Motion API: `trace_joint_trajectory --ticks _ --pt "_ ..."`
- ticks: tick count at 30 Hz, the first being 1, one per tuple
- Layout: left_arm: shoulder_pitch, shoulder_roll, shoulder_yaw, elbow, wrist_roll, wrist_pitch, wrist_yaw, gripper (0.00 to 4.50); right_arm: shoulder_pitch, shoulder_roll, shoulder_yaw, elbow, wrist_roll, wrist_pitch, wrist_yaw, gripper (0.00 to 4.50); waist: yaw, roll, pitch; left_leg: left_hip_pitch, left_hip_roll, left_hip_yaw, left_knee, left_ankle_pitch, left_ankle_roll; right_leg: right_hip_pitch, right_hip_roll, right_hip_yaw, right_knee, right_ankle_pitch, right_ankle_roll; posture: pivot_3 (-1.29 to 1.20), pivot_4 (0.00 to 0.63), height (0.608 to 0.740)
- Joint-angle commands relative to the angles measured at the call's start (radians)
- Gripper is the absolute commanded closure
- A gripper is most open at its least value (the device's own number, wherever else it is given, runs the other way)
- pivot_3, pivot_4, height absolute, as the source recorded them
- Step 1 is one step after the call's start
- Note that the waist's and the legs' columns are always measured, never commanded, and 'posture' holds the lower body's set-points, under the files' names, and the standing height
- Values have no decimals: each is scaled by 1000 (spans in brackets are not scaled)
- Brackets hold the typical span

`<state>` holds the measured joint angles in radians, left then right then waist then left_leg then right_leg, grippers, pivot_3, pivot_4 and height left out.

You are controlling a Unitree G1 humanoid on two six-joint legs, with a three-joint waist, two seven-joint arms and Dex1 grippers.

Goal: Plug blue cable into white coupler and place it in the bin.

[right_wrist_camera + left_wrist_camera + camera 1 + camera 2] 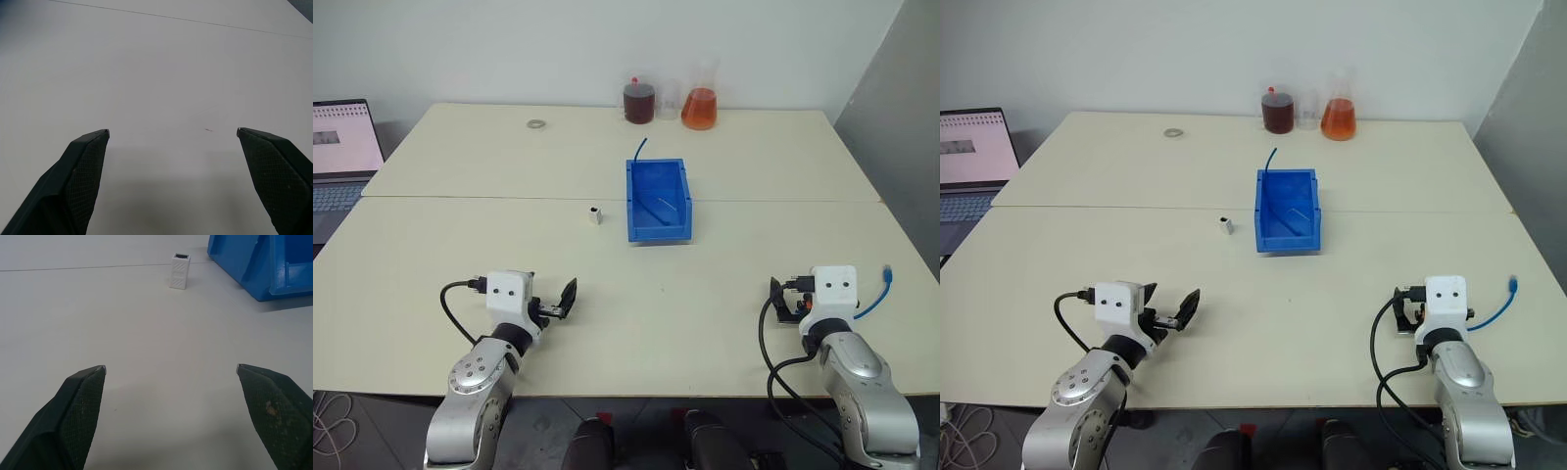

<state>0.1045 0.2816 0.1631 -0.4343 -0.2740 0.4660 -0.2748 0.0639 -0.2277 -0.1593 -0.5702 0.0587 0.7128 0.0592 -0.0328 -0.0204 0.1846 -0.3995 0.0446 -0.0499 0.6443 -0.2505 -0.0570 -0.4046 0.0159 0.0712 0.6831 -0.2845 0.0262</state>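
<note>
1. Nearest to the camera are the two grippers, both low over the near part of the cream table (pixel 705 294); the left gripper (pixel 171 374) has its two black fingers spread wide apart with nothing between them, and the right gripper (pixel 172 134) stands the same, fingers wide apart over bare table.
2. The blue cable (pixel 878 297) lies near the right edge of the table, just beside the right gripper; its clear plug end points away from the robot; the gripper does not touch it.
3. The white coupler (pixel 595 215) stands upright on the table, just left of the bin and apart from it; in the left wrist view its dark socket opening faces up (pixel 179 270).
4. The bin (pixel 658 200) sits in the middle of the table, past the seam between the two table halves on its far end; a short dark blue cable stub (pixel 637 149) rises at its far left corner.
5. At the far edge stand a jar of dark liquid (pixel 639 101), a clear beaker (pixel 669 99) and a flask of orange liquid (pixel 700 98); a small ring (pixel 536 124) lies to their left.
6. An open laptop (pixel 342 157) is beside the left edge of the table.
</note>
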Motion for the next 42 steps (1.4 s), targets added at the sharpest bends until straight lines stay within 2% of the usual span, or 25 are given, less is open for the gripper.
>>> trace_joint_trajectory --ticks 1,5,7,11,14,17,21,25,29,37,42 --pt "-26 24 -31 -43 -23 -30 -60 0 -8 -13 -42 -64 -7 2 -10 58 0 0 0 0 0 0 0 0 0 0 0 0 0 0 0 0 150 740" --pt "-62 69 -66 -36 -74 -18 -174 0 -22 -11 -78 -90 1 51 -21 58 0 0 0 0 0 0 0 0 0 0 0 0 0 0 0 0 150 740" --pt "-105 129 -111 -37 -91 -10 -271 0 -33 -20 -103 -121 4 97 -23 58 0 0 0 0 0 0 0 0 0 0 0 0 0 0 0 0 150 740" --pt "-229 224 -209 -29 -142 4 -465 0 -55 -40 -143 -171 -10 198 -38 58 0 1 0 0 0 0 0 0 0 0 0 0 1 0 0 0 150 740" --pt "-317 263 -286 19 -125 -31 -578 0 -78 -56 -177 -181 -15 269 -46 58 0 1 -1 0 0 0 0 0 0 0 0 0 0 0 0 0 150 740" --pt "-433 266 -375 121 -87 -106 -700 0 -135 -63 -266 -179 -16 380 -72 58 0 2 -1 0 -1 0 0 0 0 0 0 0 0 0 0 0 150 740" --pt "-617 189 -498 331 -22 -256 -845 0 -203 -142 -428 -89 -33 509 -77 58 5 3 -1 0 -2 0 1 0 0 0 0 0 0 0 0 0 150 740" --pt "-692 109 -550 457 20 -364 -896 0 -240 -188 -491 46 -28 536 -67 58 4 3 -2 -1 -3 1 0 0 1 1 0 1 -1 0 -1 0 150 740" --pt "-716 62 -556 510 34 -405 -913 0 -282 -186 -507 153 -2 513 -42 58 -9 4 -2 -1 -2 2 -1 0 1 0 0 2 -1 1 -1 0 150 740" --pt "-698 51 -523 510 51 -400 -872 0 -328 -208 -489 359 17 359 -23 58 -17 7 -4 0 -2 2 1 0 1 0 0 2 1 0 0 0 150 740" --pt "-663 69 -509 464 45 -375 -845 0 -369 -194 -506 358 11 333 -70 58 -19 8 -4 0 -2 1 0 0 1 0 0 2 2 0 -1 0 150 740"
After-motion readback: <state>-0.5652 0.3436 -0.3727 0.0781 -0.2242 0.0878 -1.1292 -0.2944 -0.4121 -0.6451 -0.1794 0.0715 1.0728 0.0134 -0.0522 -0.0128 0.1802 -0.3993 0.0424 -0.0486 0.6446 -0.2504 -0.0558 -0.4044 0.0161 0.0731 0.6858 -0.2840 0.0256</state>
